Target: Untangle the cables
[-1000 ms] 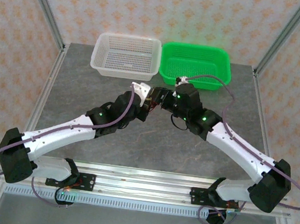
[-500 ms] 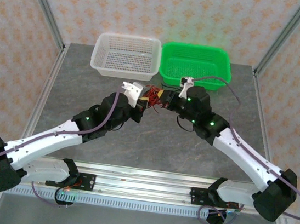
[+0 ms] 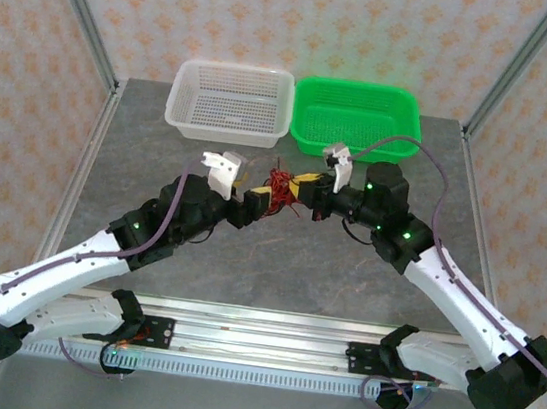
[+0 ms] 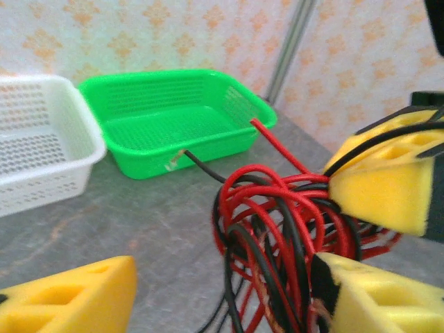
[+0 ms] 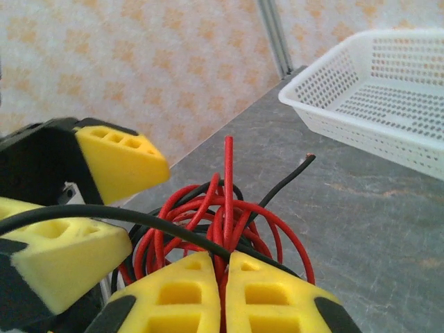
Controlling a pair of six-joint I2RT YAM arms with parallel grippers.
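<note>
The right gripper [image 5: 225,263] is clamped tight on the tangled cables [image 3: 278,182], mid-table, just near of the white basket [image 3: 231,103] and green basket [image 3: 357,125]. It probably anchors them. The left gripper [image 3: 257,200], jaws wide, straddles the bundle to pick 1 strand.

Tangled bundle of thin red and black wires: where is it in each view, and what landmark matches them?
Top external: tangled bundle of thin red and black wires, centre, just in front of the white perforated plastic basket's right corner.
Left wrist: lower right.
Right wrist: lower centre.
Shared landmark: that white basket: top, left edge, upper right in turn.
</note>
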